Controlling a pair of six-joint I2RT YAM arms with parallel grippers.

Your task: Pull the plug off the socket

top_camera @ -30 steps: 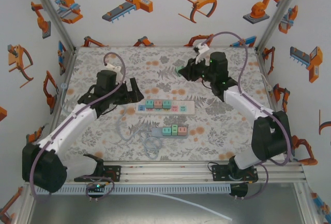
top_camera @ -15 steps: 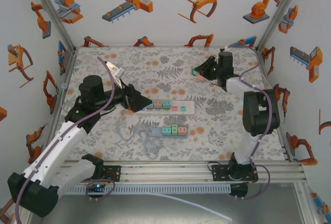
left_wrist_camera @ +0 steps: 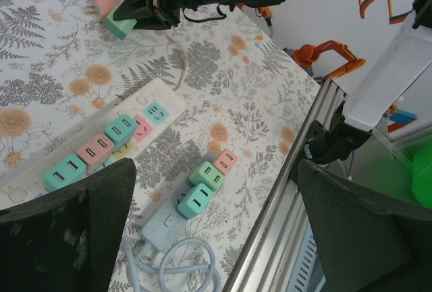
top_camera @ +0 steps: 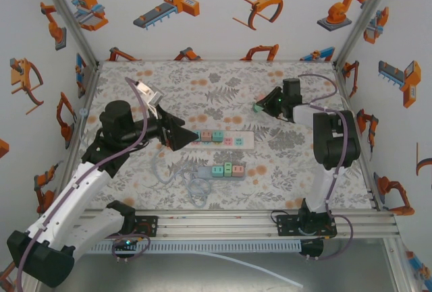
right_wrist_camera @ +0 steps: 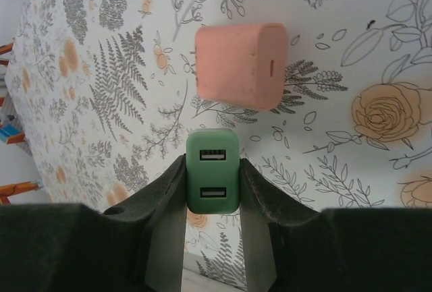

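A green two-port USB plug (right_wrist_camera: 212,172) is clamped between the fingers of my right gripper (right_wrist_camera: 212,187), held just above the floral mat at the back right (top_camera: 258,108). A pink plug (right_wrist_camera: 241,65) lies loose on the mat just beyond it. The white power strip (top_camera: 244,140) lies mid-table with several teal and pink plugs (left_wrist_camera: 95,149) seated in it. My left gripper (top_camera: 181,133) hovers over the strip's left end, fingers (left_wrist_camera: 67,231) spread wide and open around nothing.
A second, pale blue strip (left_wrist_camera: 158,228) lies nearer the front with a teal plug (left_wrist_camera: 194,201), a green plug (left_wrist_camera: 207,175) and a pink plug (left_wrist_camera: 225,161). Its coiled cable (top_camera: 198,187) sits beside it. The aluminium rail (top_camera: 223,221) bounds the front edge.
My right gripper has drawn back to the right and lower with the green plug in it. My left gripper has swung right, over the white strip's left end.
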